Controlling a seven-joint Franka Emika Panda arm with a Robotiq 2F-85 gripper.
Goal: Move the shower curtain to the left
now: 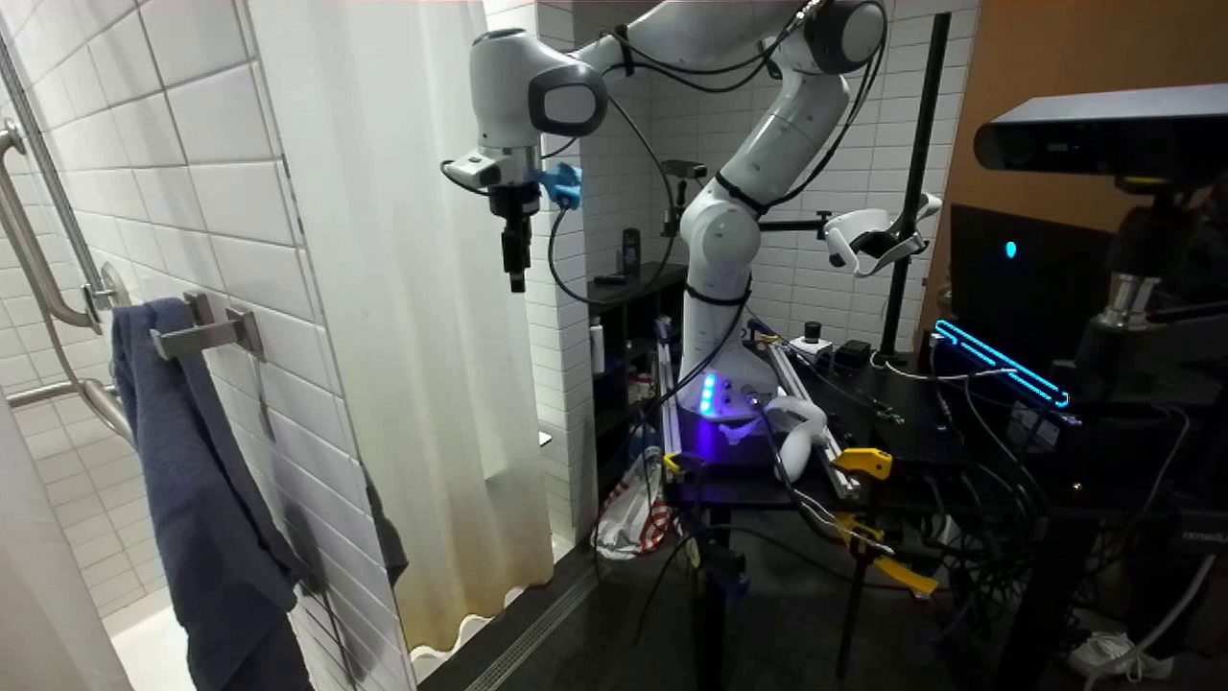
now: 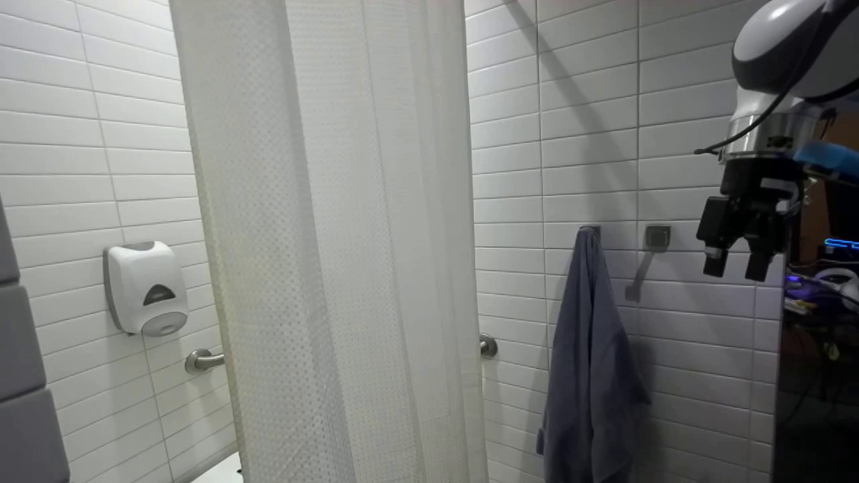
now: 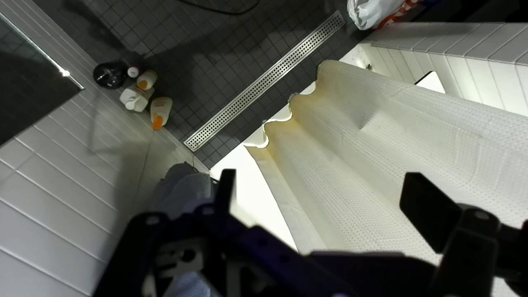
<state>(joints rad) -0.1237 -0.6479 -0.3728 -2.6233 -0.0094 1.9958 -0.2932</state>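
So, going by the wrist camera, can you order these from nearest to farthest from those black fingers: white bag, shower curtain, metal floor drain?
1. Shower curtain: on the right, passing behind one of the fingers.
2. Metal floor drain: upper middle, beyond the curtain's bottom edge.
3. White bag: farthest off, at the top edge, right of middle.

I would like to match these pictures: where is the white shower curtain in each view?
In an exterior view: the shower curtain hangs left of centre, right of the blue-grey towel.
In an exterior view: the shower curtain hangs near the middle, left of the blue-grey towel.
Wrist view: the shower curtain slants across the right half, partly behind the gripper.
Shared landmark: the blue-grey towel, only partly visible in the wrist view.
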